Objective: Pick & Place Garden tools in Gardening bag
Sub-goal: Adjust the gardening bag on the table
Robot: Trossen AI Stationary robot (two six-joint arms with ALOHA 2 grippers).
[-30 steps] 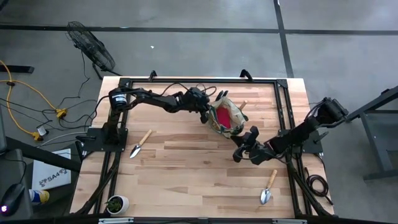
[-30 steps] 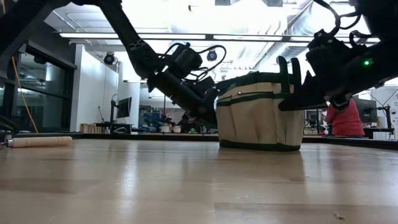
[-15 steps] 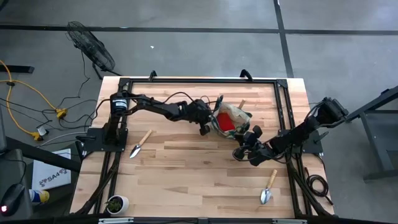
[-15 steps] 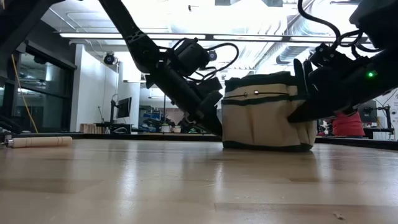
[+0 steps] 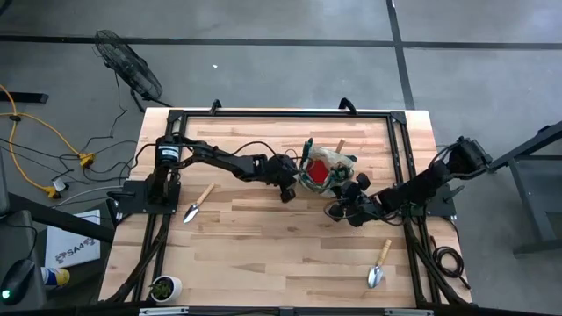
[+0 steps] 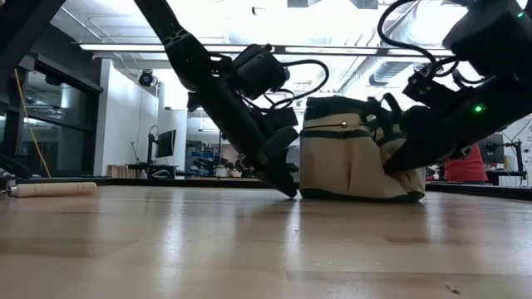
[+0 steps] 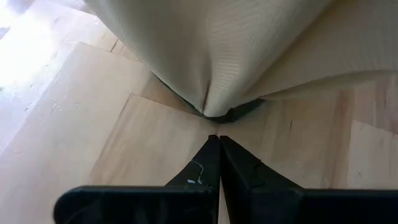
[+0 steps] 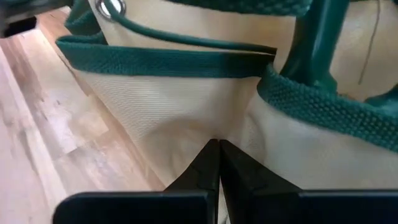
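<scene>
Standing upright mouth-up, the gardening bag (image 5: 326,168) sits between the left gripper (image 5: 287,191) and right gripper (image 5: 344,198), jaws closed, empty.

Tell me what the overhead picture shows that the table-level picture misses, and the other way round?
Only the overhead view shows the two trowels in full, the potted plant, and something red inside the bag.

Only the low view shows the room behind, with a person in red.

Both show the bag, the left tool low at one side of it, and the right tool at the other, both shut.
</scene>
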